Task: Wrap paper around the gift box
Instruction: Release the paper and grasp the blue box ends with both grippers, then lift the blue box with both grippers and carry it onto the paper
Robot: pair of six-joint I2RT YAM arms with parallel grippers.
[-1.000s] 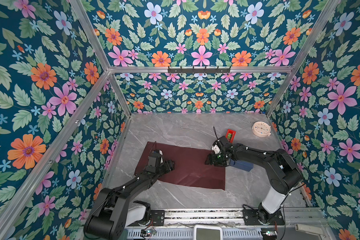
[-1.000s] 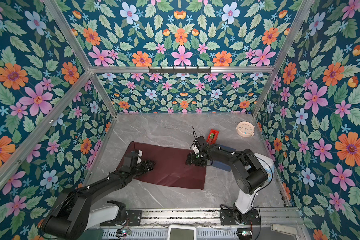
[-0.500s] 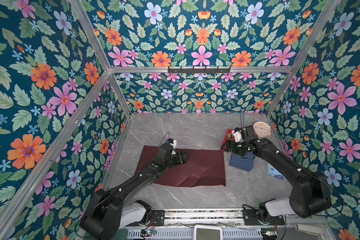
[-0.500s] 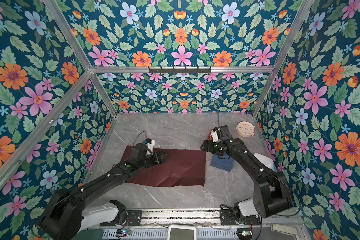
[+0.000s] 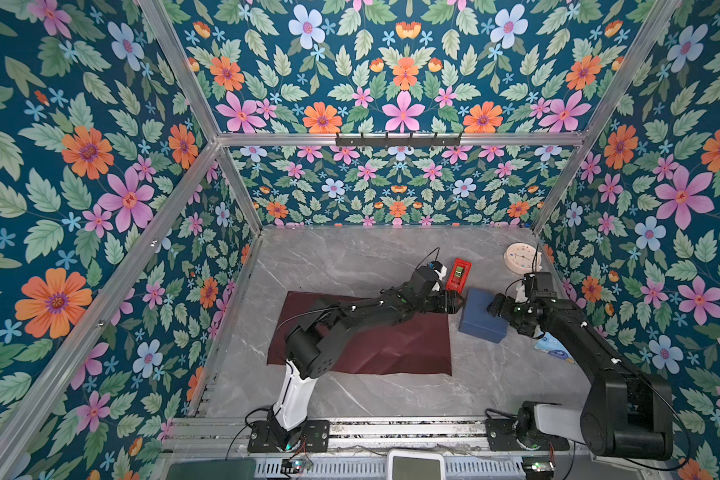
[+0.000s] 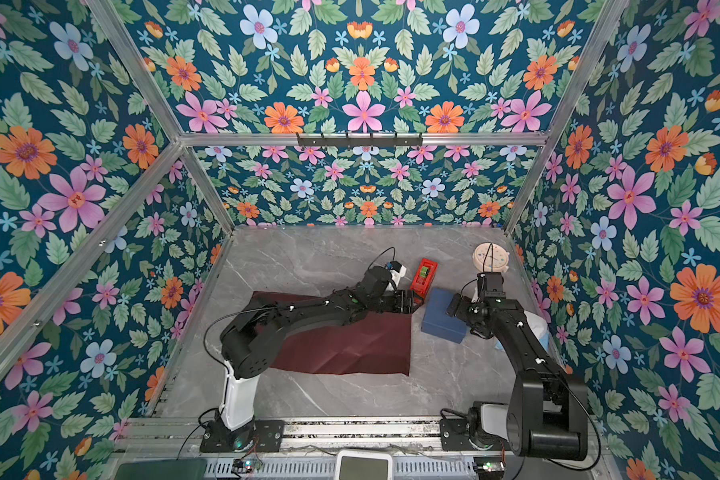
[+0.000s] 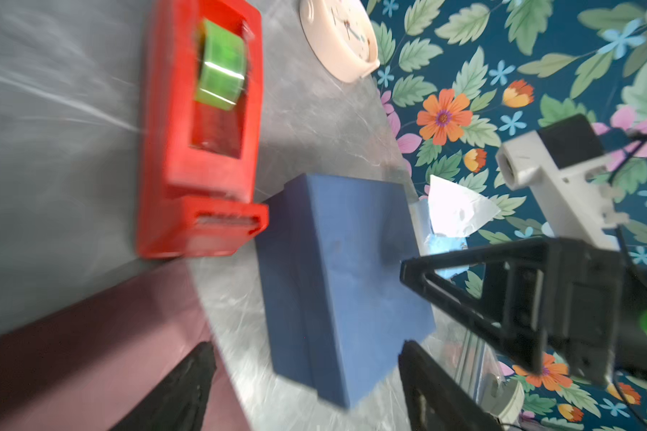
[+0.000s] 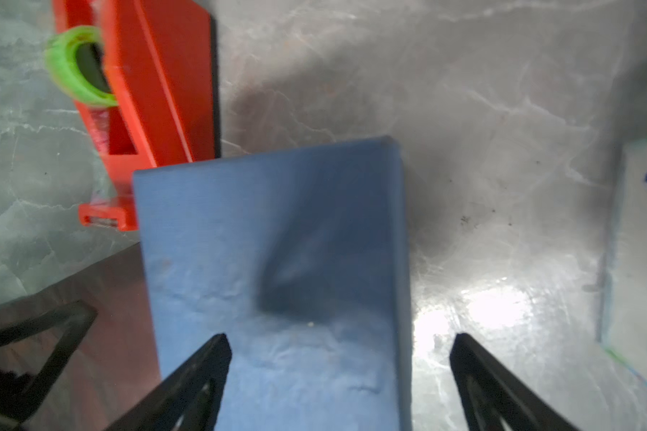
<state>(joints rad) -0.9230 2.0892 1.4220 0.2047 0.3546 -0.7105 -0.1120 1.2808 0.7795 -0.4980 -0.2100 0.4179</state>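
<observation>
Now | box [image 5: 484, 314] centre-right in a top view, just right of paper [image 5: 391, 349], off it | left gripper [image 5: 454, 301], right gripper [image 5: 496, 305] jaws apart, empty | likely stiff, light: pinch opposite sides

Bright sharp top views; blurred wrist views, shadow on gift box [image 8: 202, 224].

Both top views high overhead, facing down, wrist views close, both sharing the gift box [image 7: 337, 268]
</observation>
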